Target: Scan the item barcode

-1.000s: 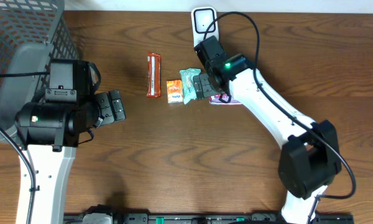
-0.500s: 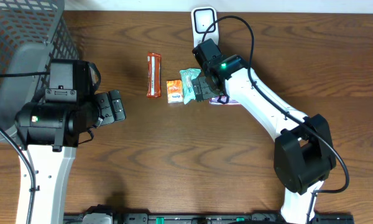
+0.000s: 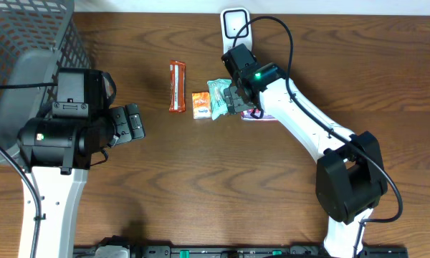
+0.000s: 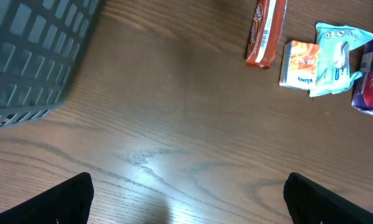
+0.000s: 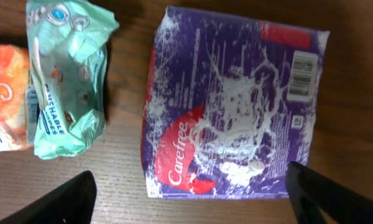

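Right pincer (image 5: 189,180) has edged over the purple pack (image 5: 236,106), jaws open wide astride it.

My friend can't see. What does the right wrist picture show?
A purple Carefree pack lies flat on the wooden table, barcode facing up, under the open right gripper. A mint-green packet and an orange packet lie left of it.

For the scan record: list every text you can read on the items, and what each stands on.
"Carefree": white script on the purple pack.
"...HABLE": end of a word on the teal pouch; below it, "WIPES".
Barcode on the purple pack: digits too small to read.
Orange pack: lettering cut off, unreadable.
Red bar: print too blurred to read.
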Action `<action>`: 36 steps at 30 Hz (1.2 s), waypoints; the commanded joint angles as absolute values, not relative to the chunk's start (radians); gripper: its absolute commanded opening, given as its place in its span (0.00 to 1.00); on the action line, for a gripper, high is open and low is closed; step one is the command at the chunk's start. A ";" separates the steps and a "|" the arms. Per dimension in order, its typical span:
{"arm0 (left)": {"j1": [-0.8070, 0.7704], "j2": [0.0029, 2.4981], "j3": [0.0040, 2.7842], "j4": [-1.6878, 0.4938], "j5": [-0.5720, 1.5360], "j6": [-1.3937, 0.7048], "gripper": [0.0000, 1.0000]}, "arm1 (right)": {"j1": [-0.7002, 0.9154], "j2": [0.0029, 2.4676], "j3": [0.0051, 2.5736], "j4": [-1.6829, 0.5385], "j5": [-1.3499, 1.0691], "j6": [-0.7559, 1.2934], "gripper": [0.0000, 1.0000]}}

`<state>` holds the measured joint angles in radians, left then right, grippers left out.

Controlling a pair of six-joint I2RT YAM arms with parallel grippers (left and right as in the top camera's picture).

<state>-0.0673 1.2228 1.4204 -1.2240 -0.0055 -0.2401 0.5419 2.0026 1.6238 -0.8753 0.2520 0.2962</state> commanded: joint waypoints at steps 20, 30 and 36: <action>-0.066 1.221 1.424 -1.227 -0.007 -0.253 0.98 | 0.563 2.222 1.623 -0.830 0.421 0.231 0.82; -0.066 1.221 1.424 -1.227 -0.007 -0.253 0.98 | 0.546 2.210 1.670 -0.907 0.404 0.303 0.01; -0.066 1.221 1.424 -1.226 -0.007 -0.253 0.98 | 0.469 2.139 1.823 -1.041 0.183 0.270 0.01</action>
